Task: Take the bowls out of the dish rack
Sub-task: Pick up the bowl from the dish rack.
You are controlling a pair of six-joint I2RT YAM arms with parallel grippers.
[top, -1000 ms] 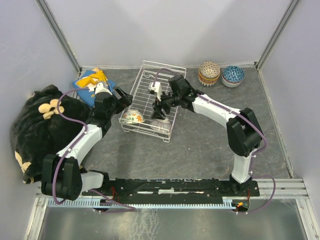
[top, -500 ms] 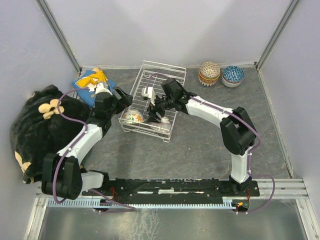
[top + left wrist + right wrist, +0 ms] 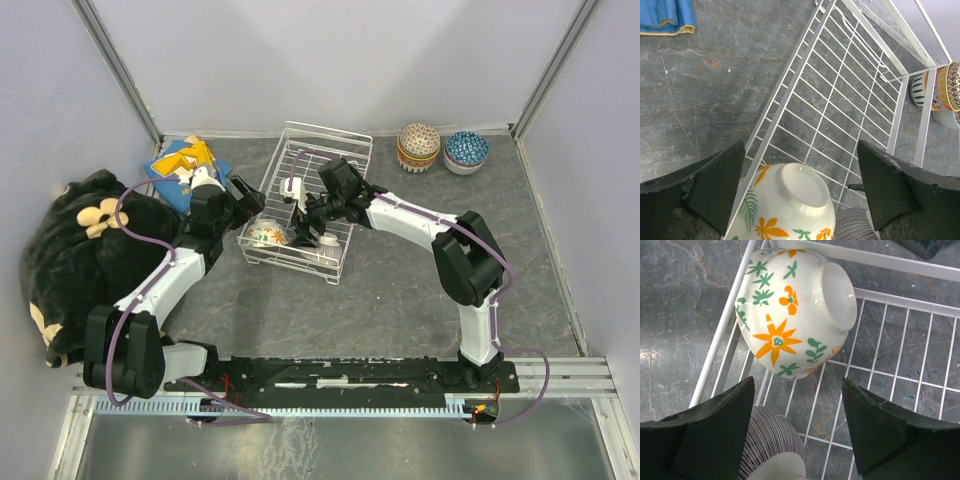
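Two bowls remain in the rack [image 3: 290, 160], both at its near end: a floral bowl [image 3: 790, 315] against the left side wire and a striped bowl [image 3: 771, 440] just beside it, toward the right. Each lies base-up, with the foot ring exposed and the rim down on the grid. A stacked pair [image 3: 419, 146] and a blue bowl [image 3: 466, 151] stand on the desk [image 3: 400, 290] at the far right, well apart from the rack. The right gripper [image 3: 797, 425] hangs over the striped bowl with its jaws spread and nothing between them. The left gripper [image 3: 800, 185] is poised above the floral bowl, jaws fully apart, also empty. The bowls are judged to be rigid glazed ceramic: light, slippery and liable to chip against wire or desk. With the rim inaccessible, the likely hold is across the foot ring or low on the outer wall. Close squarely, because a glazed curve may squirt out of a skewed pinch. Lift clear of the wires before moving sideways.
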